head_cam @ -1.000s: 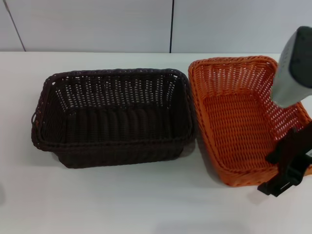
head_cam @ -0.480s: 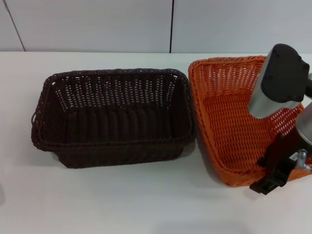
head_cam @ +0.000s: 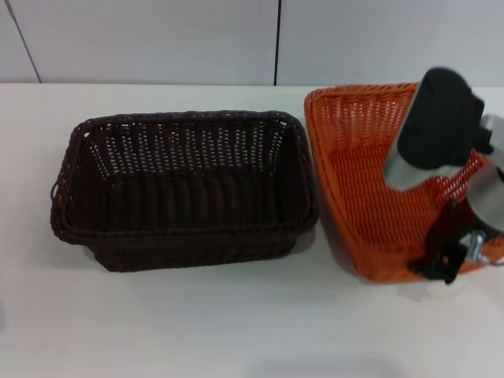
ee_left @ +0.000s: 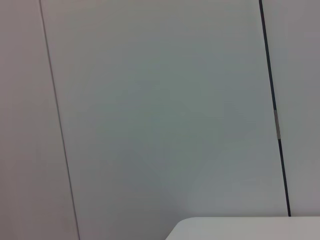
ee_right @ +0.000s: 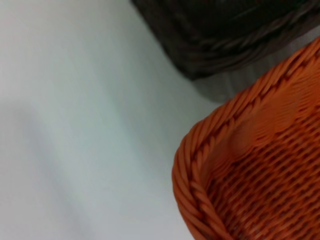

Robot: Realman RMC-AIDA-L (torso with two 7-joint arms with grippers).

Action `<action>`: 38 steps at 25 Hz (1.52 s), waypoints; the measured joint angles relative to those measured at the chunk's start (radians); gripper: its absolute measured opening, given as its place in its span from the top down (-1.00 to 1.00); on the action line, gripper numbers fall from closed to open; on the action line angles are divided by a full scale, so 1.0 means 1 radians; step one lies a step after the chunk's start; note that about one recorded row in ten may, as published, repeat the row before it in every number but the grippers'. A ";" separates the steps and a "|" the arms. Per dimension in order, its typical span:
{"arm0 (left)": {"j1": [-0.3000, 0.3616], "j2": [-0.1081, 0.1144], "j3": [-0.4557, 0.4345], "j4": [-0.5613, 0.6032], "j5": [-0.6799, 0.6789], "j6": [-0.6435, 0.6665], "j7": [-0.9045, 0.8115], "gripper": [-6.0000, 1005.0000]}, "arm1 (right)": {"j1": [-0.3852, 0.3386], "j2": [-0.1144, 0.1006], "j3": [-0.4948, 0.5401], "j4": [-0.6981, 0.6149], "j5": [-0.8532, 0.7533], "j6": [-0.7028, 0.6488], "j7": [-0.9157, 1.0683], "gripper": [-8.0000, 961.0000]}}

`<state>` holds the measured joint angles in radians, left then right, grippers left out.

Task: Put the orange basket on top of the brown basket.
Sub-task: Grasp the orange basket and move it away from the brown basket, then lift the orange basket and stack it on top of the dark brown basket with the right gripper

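The orange basket (head_cam: 358,185) stands on the white table at the right. It is flat on the table. My right gripper (head_cam: 442,258) is at the near right rim and is closing on it, and the arm reaches over the basket's right side. The right wrist view shows the orange basket's braided rim corner (ee_right: 200,165) close up. The brown basket (head_cam: 185,189) stands upright just left of the orange one, nearly touching it; it also shows in the right wrist view (ee_right: 225,35). My left gripper is out of view.
The white table (head_cam: 197,323) stretches in front of both baskets and to their left. A pale panelled wall (head_cam: 157,39) runs behind the table's far edge. The left wrist view shows only that wall and a table corner (ee_left: 240,227).
My right arm has swung left and inward over the orange basket. The gripper has come down to the near right rim, and the basket has slid back slightly.
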<state>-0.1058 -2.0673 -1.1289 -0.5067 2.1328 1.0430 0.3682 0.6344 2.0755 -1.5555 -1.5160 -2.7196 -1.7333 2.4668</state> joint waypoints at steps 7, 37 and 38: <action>0.001 0.000 0.000 0.005 0.004 0.006 0.000 -0.56 | -0.001 0.001 -0.002 -0.166 -0.050 -0.005 0.075 0.63; 0.020 -0.007 0.016 0.006 -0.008 0.000 -0.052 -0.56 | -0.113 0.001 -0.313 -0.410 -0.168 0.394 -1.018 0.68; 0.024 -0.007 0.017 0.002 -0.009 0.001 -0.052 -0.56 | -0.139 0.001 -0.321 -0.395 -0.170 0.429 -1.101 0.68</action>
<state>-0.0821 -2.0739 -1.1118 -0.5046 2.1240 1.0439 0.3161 0.4959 2.0767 -1.8762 -1.9107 -2.8896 -1.3040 1.3654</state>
